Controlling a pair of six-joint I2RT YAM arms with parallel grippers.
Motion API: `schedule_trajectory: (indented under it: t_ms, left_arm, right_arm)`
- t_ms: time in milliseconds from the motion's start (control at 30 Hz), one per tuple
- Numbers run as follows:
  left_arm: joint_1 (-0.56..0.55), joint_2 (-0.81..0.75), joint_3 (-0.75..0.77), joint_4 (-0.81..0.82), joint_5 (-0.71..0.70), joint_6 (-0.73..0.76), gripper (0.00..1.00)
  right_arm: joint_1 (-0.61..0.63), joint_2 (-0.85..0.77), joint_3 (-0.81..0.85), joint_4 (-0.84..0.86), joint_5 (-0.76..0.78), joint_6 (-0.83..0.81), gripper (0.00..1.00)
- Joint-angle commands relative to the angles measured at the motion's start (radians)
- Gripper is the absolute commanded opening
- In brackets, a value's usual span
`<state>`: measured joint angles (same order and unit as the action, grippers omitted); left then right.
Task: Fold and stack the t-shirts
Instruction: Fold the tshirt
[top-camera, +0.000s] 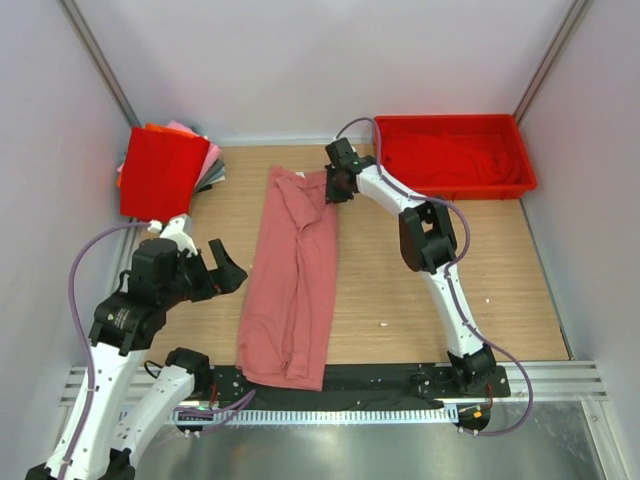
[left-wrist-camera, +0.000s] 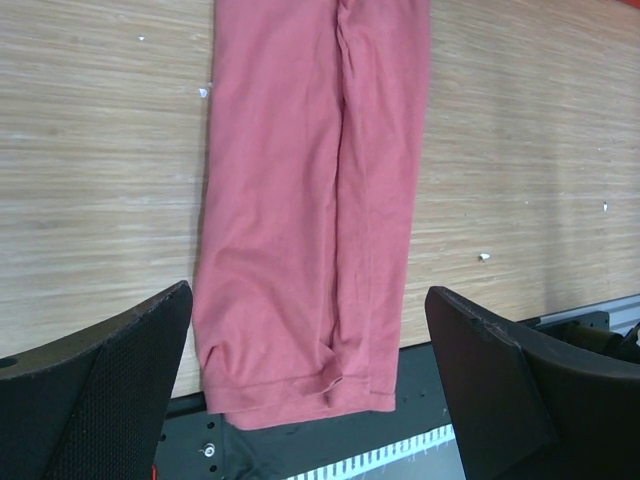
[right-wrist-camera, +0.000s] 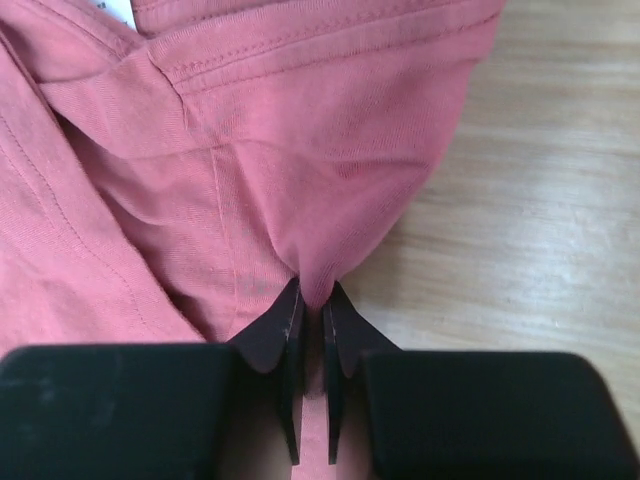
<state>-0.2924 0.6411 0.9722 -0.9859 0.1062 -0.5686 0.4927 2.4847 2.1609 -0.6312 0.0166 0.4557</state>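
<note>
A dusty salmon-pink t-shirt (top-camera: 290, 290) lies on the wooden table as a long narrow strip, sides folded in. Its hem hangs over the near black rail (left-wrist-camera: 300, 420). My right gripper (top-camera: 332, 185) is at the shirt's far right corner, and in the right wrist view it (right-wrist-camera: 312, 300) is shut on a bunched pinch of the pink cloth (right-wrist-camera: 280, 150). My left gripper (top-camera: 228, 270) hovers left of the shirt's middle. It (left-wrist-camera: 308, 295) stands open, empty, above the bare table. A stack of folded t-shirts (top-camera: 165, 170), bright red on top, sits at the far left.
A rigid red plastic tray (top-camera: 450, 122) stands at the far right with crumpled red cloth (top-camera: 450, 160) inside. White walls close in the table on three sides. A black rail (top-camera: 380, 378) runs along the near edge.
</note>
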Motion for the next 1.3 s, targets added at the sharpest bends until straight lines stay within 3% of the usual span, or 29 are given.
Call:
schedule_trajectory:
  t_ms: [0,133,367,400,500,533,600,667,767,933,1000,1133,1267]
  left_arm:
    - [0.001,-0.04,-0.018,0.029,0.004,0.047,1.0]
    - [0.001,-0.057,-0.032,0.049,0.039,0.05,1.0]
    - [0.002,-0.014,-0.044,0.058,0.049,0.042,1.0]
    - [0.002,-0.008,-0.044,0.058,0.047,0.041,1.0]
    - [0.002,0.002,-0.043,0.053,0.026,0.033,1.0]
    - [0.002,0.006,-0.044,0.052,0.018,0.029,1.0]
    - [0.002,0.015,-0.046,0.05,-0.014,0.013,1.0]
    - [0.001,0.035,-0.043,0.044,-0.025,0.01,1.0]
    - [-0.01,0.113,-0.024,0.001,-0.008,0.01,1.0]
    - [-0.12,0.19,-0.053,-0.033,-0.069,-0.102,1.0]
    - [-0.16,0.189,-0.081,-0.03,-0.098,-0.154,1.0]
    - [-0.238,0.193,-0.136,-0.004,-0.158,-0.302,1.0]
    - [-0.254,0.196,-0.259,0.082,-0.122,-0.395,0.86]
  right_arm:
    - [-0.022,0.06,0.065,0.007,0.016,-0.02,0.11]
    - [-0.058,0.111,0.137,0.033,0.023,-0.037,0.06]
    - [-0.106,0.212,0.277,0.134,-0.003,-0.1,0.08]
    - [-0.106,0.214,0.284,0.152,-0.004,-0.104,0.13]
    - [-0.108,0.206,0.3,0.203,-0.059,-0.135,0.56]
    - [-0.108,0.201,0.319,0.208,-0.069,-0.15,0.78]
    - [-0.108,0.162,0.338,0.196,-0.079,-0.16,0.91]
    - [-0.108,0.093,0.309,0.189,-0.078,-0.169,0.94]
    - [-0.108,-0.113,0.138,0.22,-0.053,-0.169,0.97]
    - [-0.083,-0.593,-0.388,0.381,-0.041,-0.117,0.97]
    - [-0.062,-0.709,-0.6,0.393,-0.03,-0.069,0.97]
    - [0.061,-0.97,-0.922,0.386,-0.021,0.026,0.96]
    - [0.264,-1.206,-1.295,0.416,0.043,0.193,0.91]
